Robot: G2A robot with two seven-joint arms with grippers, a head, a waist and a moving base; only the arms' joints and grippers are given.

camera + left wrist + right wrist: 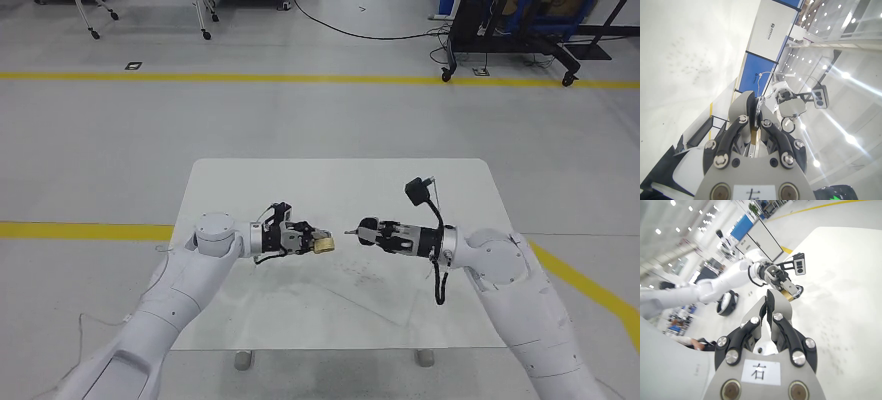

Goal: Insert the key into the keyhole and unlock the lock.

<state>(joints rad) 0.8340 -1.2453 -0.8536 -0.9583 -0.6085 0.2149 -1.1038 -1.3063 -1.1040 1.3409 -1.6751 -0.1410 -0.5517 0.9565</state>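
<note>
Top view: lock (323, 243) gripped in left end effector (312, 241); above table (330, 190)

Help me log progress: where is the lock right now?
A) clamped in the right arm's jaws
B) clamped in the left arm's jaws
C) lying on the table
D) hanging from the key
B: the brass lock is clamped in the left arm's jaws above the table, while the right arm's jaws hold the key a gap away.
</note>
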